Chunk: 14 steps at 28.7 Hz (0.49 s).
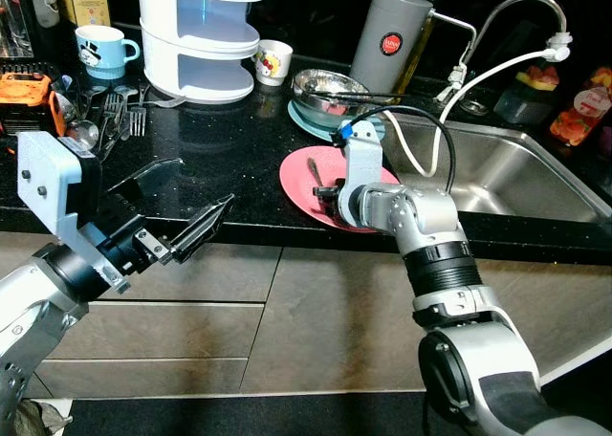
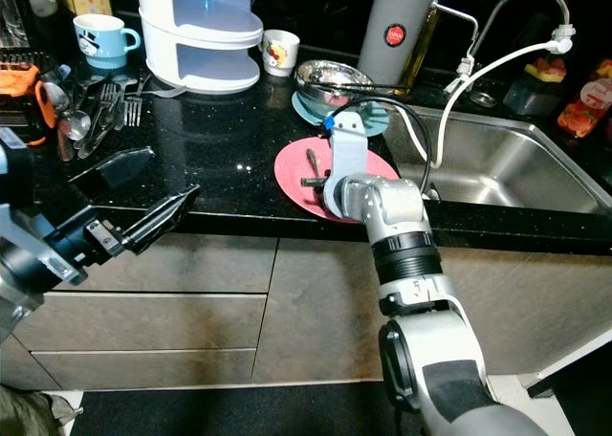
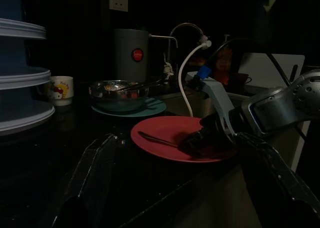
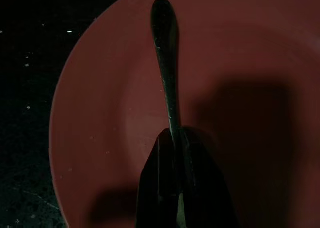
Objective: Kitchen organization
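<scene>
Nearby, steel bowl (image 1: 330, 90) behind pink plate (image 1: 301, 174).

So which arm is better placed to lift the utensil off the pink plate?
Right. The right gripper is already closed around the utensil on the pink plate; the left gripper hangs open off the counter edge.

**Colours on the counter**

I see a pink plate (image 1: 308, 180) with a dark utensil (image 4: 169, 73) on it, lying on a black speckled countertop (image 1: 210, 140). Behind it sits a shiny metal bowl (image 1: 325, 87) on a teal plate (image 1: 304, 118). There is a light blue mug (image 1: 103, 51) with a cartoon print, a white cup (image 1: 274, 61) with a red and yellow picture, and a grey canister (image 1: 387, 42) with a red round label.
</scene>
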### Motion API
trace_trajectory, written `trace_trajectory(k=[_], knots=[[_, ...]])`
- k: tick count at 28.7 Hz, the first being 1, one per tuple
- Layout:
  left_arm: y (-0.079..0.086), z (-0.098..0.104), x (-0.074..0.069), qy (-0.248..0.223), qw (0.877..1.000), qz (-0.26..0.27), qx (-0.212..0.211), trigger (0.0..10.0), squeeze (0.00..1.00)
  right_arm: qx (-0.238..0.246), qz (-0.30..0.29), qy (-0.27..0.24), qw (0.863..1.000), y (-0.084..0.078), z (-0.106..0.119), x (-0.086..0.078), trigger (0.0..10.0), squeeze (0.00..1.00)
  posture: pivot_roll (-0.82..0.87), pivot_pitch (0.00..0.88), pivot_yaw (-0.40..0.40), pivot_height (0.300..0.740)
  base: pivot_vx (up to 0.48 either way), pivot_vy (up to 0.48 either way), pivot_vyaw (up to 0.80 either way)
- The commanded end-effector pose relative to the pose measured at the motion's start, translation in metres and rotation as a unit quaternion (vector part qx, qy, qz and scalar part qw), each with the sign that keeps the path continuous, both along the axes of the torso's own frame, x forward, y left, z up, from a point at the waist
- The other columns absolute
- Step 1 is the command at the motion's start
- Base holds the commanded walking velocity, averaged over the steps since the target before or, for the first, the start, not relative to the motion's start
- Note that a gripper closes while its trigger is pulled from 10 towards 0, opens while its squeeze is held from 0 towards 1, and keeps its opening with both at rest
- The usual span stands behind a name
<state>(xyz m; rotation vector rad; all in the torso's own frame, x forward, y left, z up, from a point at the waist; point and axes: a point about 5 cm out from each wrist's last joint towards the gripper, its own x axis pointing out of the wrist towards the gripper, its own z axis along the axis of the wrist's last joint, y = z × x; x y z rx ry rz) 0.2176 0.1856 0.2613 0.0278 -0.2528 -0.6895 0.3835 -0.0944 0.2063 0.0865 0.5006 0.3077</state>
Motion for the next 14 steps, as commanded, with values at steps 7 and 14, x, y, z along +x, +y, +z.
trace_trajectory(k=[7,14], knots=[[-0.007,0.0,-0.003,-0.002,1.0,-0.018,-0.005,10.0,0.0,0.027,-0.033,0.049,0.998,-0.012,-0.024,-0.002,0.0,0.0,0.13,0.0,-0.166,0.74,0.0,0.0,0.0],[-0.007,0.002,-0.002,-0.004,1.0,-0.019,-0.007,10.0,0.0,0.123,-0.037,0.004,0.992,-0.007,-0.003,0.004,0.0,0.0,0.13,0.0,-0.161,0.74,0.0,0.0,0.0]])
